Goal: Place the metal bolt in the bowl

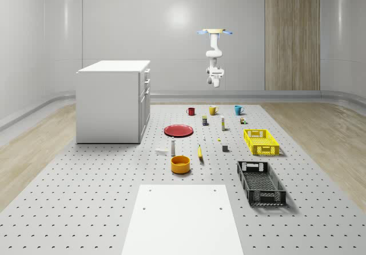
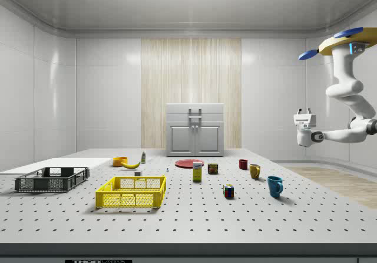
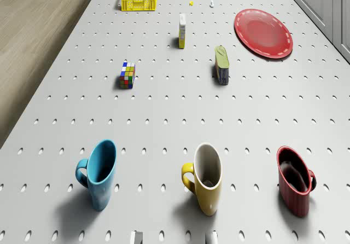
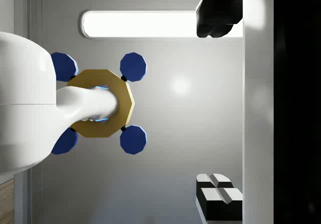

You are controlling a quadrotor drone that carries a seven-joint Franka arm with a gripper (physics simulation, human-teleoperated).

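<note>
The metal bolt [image 1: 204, 138] is a tiny pale piece lying on the pegboard table between the red plate [image 1: 179, 130] and the yellow basket [image 1: 261, 141]; in the drone view the bolt [image 3: 211, 4] is far off. The orange bowl [image 1: 180, 164] stands nearer the front, beside a banana [image 1: 200, 152]. The drone [image 1: 214, 32] hovers high over the table's far end, above the mugs. My gripper [image 2: 304, 112] hangs in the air well above the table and points up toward the drone. It is open, with its fingertips [image 4: 218, 196] wide apart and nothing between them.
Blue [image 3: 100, 173], yellow [image 3: 205, 177] and red [image 3: 294, 185] mugs stand below the drone. A Rubik's cube [image 3: 127, 75], a can [image 3: 221, 65] and a carton [image 3: 182, 30] lie beyond them. A white cabinet [image 1: 111, 100], a black basket [image 1: 261, 182] and a white sheet [image 1: 183, 218] are also on the table.
</note>
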